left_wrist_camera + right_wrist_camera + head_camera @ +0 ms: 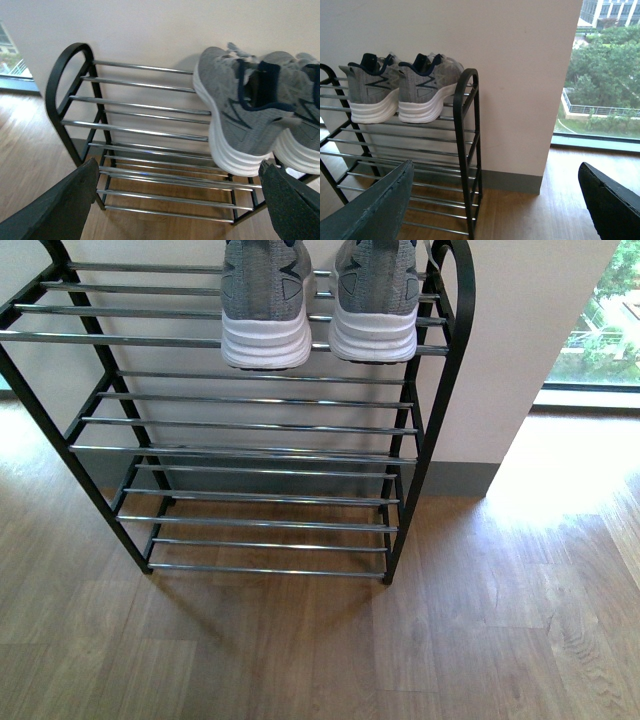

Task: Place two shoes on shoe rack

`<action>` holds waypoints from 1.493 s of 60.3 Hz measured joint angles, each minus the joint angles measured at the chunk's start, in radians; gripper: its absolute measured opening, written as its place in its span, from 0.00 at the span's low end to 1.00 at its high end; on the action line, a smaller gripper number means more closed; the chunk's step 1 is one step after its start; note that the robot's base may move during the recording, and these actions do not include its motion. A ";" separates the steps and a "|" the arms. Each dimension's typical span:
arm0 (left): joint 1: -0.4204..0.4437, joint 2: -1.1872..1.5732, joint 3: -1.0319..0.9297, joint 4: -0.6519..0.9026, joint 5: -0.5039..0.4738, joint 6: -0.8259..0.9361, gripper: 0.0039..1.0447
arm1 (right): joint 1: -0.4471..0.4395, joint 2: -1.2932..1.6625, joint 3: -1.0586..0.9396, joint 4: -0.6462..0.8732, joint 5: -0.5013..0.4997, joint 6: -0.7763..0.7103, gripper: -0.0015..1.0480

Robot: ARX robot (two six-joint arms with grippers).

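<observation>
My left claw is spread wide, its two dark fingers far apart with nothing between them. Past them that wrist's camera shows the rack from its left end, and the bars on that side are bare.

In the front view the rack stands on the wood floor against the pale wall, and neither of my arms shows there. Four tiers of chrome bars are in sight.

Both shoes are on the highest tier I can see, in its right half. The left shoe sits near the middle of the tier, its white heel toward me and hanging a little over the front bar. The right shoe stands just beside it with a thin gap between them, also heel out, close to the rack's right end hoop. Their toes point at the wall.

From my left wrist, the left shoe is the nearer one and the right shoe lies behind it. From my right wrist the order flips: the left shoe is farther, and the right shoe is next to the black end post of the rack.

My right claw is also spread wide, fingers well apart and gripping nothing.

Farthest right, a window shows green trees.
</observation>
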 joint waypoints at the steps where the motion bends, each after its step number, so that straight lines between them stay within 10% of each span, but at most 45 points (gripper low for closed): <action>1: 0.005 -0.005 -0.008 0.000 -0.005 -0.009 0.91 | 0.000 0.000 0.000 0.000 0.000 0.000 0.91; 8: 0.023 -0.015 -0.041 0.003 -0.014 -0.060 0.91 | 0.000 0.000 0.000 0.000 0.000 0.000 0.91; 18: 0.088 -0.068 -0.252 0.461 0.060 0.151 0.60 | 0.000 0.000 0.000 0.000 0.000 0.000 0.91; 39: 0.214 -0.291 -0.444 0.441 0.178 0.203 0.00 | 0.000 0.000 0.000 0.000 0.000 0.000 0.91; 90: 0.372 -0.807 -0.601 0.100 0.335 0.211 0.01 | 0.000 0.000 0.000 0.000 0.000 0.000 0.91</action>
